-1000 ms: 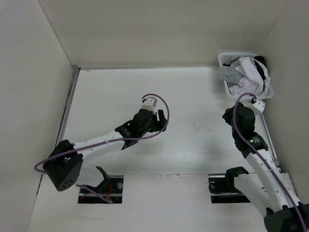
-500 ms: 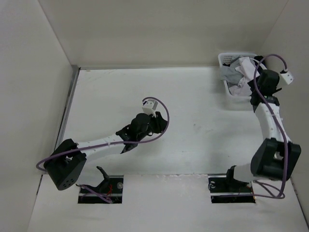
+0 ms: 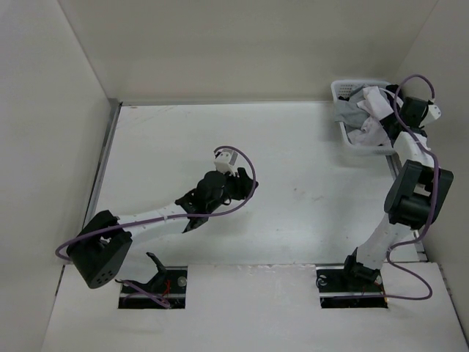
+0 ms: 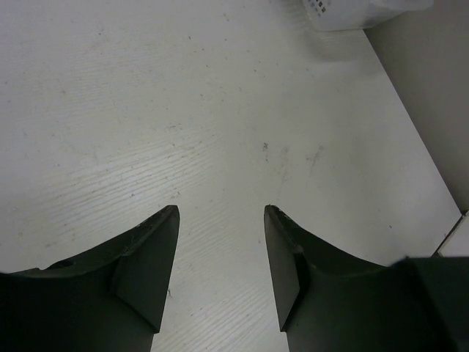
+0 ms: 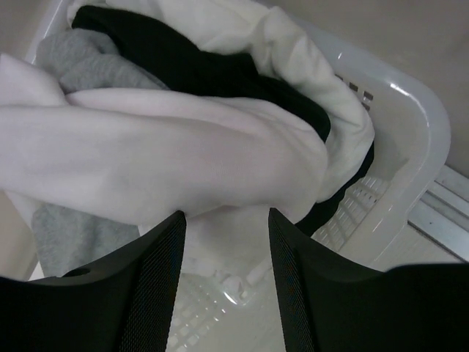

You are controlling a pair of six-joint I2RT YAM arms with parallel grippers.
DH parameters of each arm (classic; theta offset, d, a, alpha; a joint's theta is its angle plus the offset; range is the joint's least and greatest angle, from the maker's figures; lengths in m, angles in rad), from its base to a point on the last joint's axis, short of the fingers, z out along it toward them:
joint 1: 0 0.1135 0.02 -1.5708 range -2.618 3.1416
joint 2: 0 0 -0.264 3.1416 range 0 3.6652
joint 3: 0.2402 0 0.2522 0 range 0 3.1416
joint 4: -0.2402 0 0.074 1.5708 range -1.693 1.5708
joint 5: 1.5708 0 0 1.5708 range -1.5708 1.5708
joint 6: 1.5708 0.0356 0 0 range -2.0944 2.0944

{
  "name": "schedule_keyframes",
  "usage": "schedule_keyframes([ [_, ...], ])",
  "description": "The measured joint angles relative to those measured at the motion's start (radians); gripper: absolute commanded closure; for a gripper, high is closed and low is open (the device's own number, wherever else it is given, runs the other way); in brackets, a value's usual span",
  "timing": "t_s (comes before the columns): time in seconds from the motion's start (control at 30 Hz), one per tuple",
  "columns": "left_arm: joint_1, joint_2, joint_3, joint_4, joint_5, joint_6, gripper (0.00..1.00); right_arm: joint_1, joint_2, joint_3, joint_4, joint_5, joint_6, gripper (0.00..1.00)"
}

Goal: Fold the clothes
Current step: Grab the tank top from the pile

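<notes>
The right pincer (image 5: 226, 215) has swung across to the basket (image 5: 418, 139) and hangs open over the white garment (image 5: 146, 161) heaped inside (a grab, not folding, seems next); the left pincer (image 4: 220, 220) waits open above the surface (image 4: 146, 88).

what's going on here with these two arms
The jaws of the right arm hang open over a plain white garment of soft fabric, piled with a grey garment and a black garment in the white plastic laundry basket at the far right corner of the table. Nothing is gripped yet. The jaws of the left arm stand open over bare table.
</notes>
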Motion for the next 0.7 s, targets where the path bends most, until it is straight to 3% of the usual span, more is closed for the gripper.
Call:
schedule_keyframes([
  [0.07, 0.0, 0.003, 0.0, 0.005, 0.0, 0.0, 0.51, -0.014, 0.011, 0.021, 0.001, -0.012, 0.0, 0.55],
  [0.27, 0.007, 0.007, 0.0, 0.011, 0.0, 0.0, 0.52, -0.033, 0.039, 0.083, 0.045, -0.029, 0.005, 0.44],
  [0.43, 0.01, 0.007, 0.0, 0.018, 0.0, 0.001, 0.52, -0.033, 0.089, 0.146, 0.047, -0.055, 0.012, 0.64],
  [0.53, 0.013, 0.007, 0.0, 0.021, 0.0, 0.001, 0.52, -0.034, 0.118, 0.168, 0.045, -0.069, 0.022, 0.68],
  [0.63, 0.013, 0.007, 0.0, 0.021, 0.0, 0.001, 0.52, -0.036, 0.126, 0.169, 0.043, -0.082, 0.028, 0.91],
  [0.7, 0.014, 0.007, 0.0, 0.021, 0.0, 0.001, 0.52, -0.038, 0.127, 0.169, 0.044, -0.085, 0.036, 0.97],
])
